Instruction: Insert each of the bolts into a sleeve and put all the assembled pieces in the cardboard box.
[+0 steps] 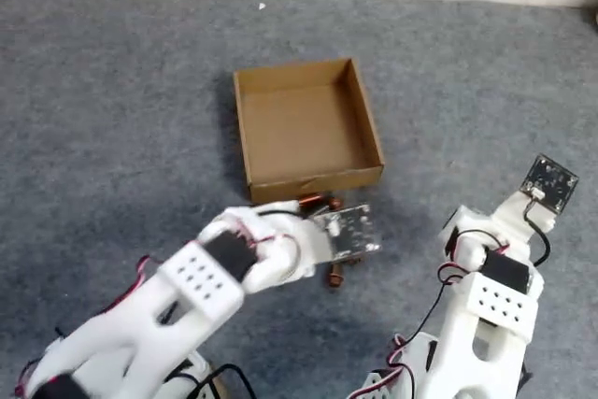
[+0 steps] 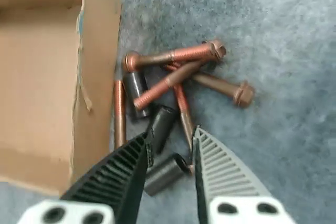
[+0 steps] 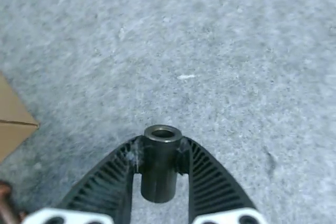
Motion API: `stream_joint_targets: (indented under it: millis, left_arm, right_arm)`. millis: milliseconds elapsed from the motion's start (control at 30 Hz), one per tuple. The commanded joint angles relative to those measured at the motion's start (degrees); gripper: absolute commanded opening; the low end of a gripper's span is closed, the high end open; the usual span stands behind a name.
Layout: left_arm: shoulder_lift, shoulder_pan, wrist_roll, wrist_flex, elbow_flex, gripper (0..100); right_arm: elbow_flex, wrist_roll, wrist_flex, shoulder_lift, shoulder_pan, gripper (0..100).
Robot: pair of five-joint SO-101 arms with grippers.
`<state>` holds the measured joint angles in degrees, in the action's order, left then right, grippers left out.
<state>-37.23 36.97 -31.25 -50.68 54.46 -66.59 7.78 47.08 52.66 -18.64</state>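
Several copper bolts (image 2: 173, 55) and three dark sleeves (image 2: 161, 125) lie in a pile on the grey carpet beside the cardboard box (image 2: 97, 93). My left gripper (image 2: 173, 135) is open just above the pile, its fingers on either side of a bolt shank and the nearest sleeve (image 2: 167, 173). From the high view, the left arm (image 1: 234, 263) covers most of the pile in front of the box (image 1: 313, 180); a few bolts (image 1: 334, 277) show. My right gripper (image 3: 160, 148) is shut on an upright dark sleeve (image 3: 159, 163) above bare carpet.
The box stands open with nothing in it, past the pile. The right arm (image 1: 500, 301) sits at the lower right, well apart from the left arm. A corner of the box (image 3: 13, 124) and bolt ends (image 3: 6, 205) show at the right wrist view's edge.
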Motion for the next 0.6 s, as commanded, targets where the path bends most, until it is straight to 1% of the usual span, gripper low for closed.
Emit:
stream_joint_targets:
  millis: [0, 167, 233, 567]
  left_arm:
    - [10.33, 1.10, -5.45, 1.58, -9.45, 14]
    - [18.24, 1.10, -11.96, 1.67, -12.88, 14]
    - [20.09, 1.10, -13.54, 2.20, -13.32, 14]
    - [27.30, 2.15, -14.15, 11.87, -13.93, 14]
  right_arm:
    - [0.84, 0.70, -1.89, 1.98, -1.54, 0.5]
    - [0.84, 0.70, -1.89, 2.07, -3.03, 0.5]
    - [0.84, 0.70, -1.89, 2.07, -3.03, 0.5]
    - [0.84, 0.44, -1.89, 2.07, -3.03, 0.5]
